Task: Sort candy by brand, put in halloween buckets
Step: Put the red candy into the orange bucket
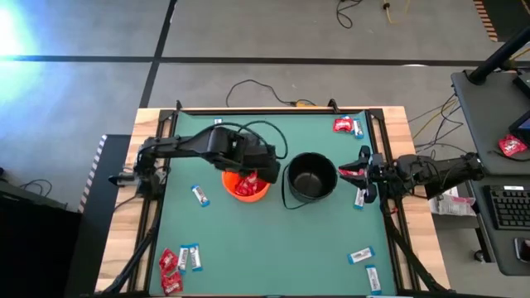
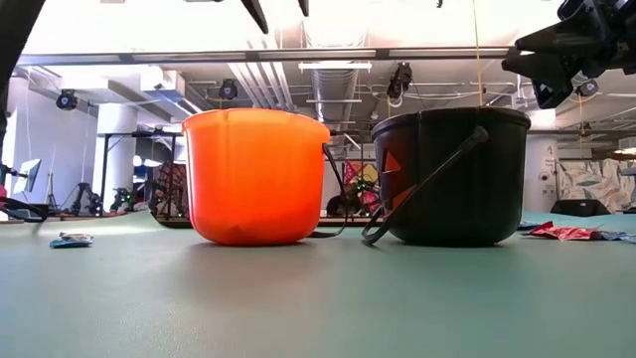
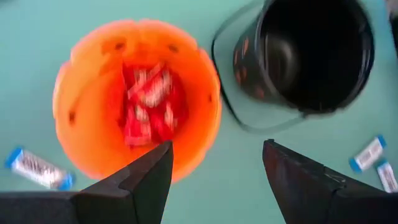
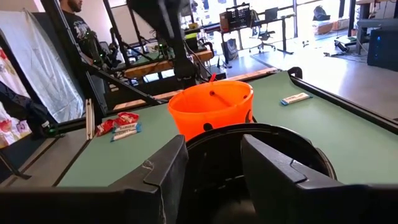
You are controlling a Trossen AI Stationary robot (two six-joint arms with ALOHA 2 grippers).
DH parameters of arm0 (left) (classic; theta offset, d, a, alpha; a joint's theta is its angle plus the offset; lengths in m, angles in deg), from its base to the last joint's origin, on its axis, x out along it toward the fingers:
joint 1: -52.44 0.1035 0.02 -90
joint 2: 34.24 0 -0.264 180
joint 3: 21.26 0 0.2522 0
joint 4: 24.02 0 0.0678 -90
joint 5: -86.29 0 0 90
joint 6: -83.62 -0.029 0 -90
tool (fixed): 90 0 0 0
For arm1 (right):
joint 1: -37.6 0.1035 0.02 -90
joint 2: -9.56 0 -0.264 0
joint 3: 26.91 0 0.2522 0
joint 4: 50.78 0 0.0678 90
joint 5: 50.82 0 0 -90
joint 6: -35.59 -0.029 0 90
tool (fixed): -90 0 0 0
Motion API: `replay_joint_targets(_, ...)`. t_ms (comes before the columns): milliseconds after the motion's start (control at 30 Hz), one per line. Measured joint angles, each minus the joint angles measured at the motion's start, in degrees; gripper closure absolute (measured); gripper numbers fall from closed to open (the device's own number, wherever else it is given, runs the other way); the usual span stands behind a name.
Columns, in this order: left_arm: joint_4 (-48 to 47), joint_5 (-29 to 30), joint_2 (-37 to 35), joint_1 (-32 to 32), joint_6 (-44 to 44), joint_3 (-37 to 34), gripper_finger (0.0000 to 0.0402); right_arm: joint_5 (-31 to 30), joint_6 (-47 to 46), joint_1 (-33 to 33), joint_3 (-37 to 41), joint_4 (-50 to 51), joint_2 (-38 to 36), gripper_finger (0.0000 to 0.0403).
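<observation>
Left hand: I have my left hand above the orange bucket; its fingers stand well apart and grip nothing.
Right hand: I have my right hand just right of the black bucket, up by its rim; its fingers are partly spread, and I see nothing between them.
Orange bucket: it stands upright near the middle of the green surface, with red packets lying in its bottom.
Black bucket: it stands upright just right of the orange one, handle dropped to its left side; I see nothing inside.
Loose candy, left: one white-and-blue bar lies left of the orange bucket; red packets and two bars sit together at the near left corner.
Loose candy, right: a red packet and a bar lie at the far right; a bar lies by my right hand; two bars are at the near right corner.
Room: a person stands beyond the surface.
</observation>
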Motion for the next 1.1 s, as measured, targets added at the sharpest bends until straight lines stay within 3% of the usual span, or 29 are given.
replay_joint_targets(200, 0.3, -9.0, -6.8, -10.9, 12.0, -7.8, 0.017, 0.0, 0.0, 0.0, 0.0, 0.0, 0.0, 0.0259)
replay_joint_targets(333, 0.6, -21.2, -12.5, -20.9, 21.5, -19.5, 0.017, 0.0, 0.0, 0.0, 0.0, 0.0, 0.0, 0.0264)
replay_joint_targets(433, 6.4, -26.9, -16.2, -27.7, 26.6, -28.4, 0.017, 0.0, 0.0, 0.0, 0.0, 0.0, 0.0, 0.0266)
replay_joint_targets(500, 9.6, -29.2, -18.3, -30.8, 28.5, -34.0, 0.017, 0.0, 0.0, 0.0, 0.0, 0.0, 0.0, 0.0265)
replay_joint_targets(667, 14.9, -42.7, -19.8, -37.4, 30.0, -48.6, 0.017, 0.0, 0.0, 0.0, 0.0, 0.0, 0.0, 0.0259)
replay_joint_targets(867, 27.2, -41.8, -18.6, -38.5, 27.2, -60.5, 0.017, 0.0, 0.0, 0.0, 0.0, 0.0, 0.0, 0.026)
replay_joint_targets(1100, 33.5, -41.7, -16.5, -38.6, 21.7, -70.0, 0.017, 0.0, 0.0, 0.0, 0.0, 0.0, 0.0, 0.0268)
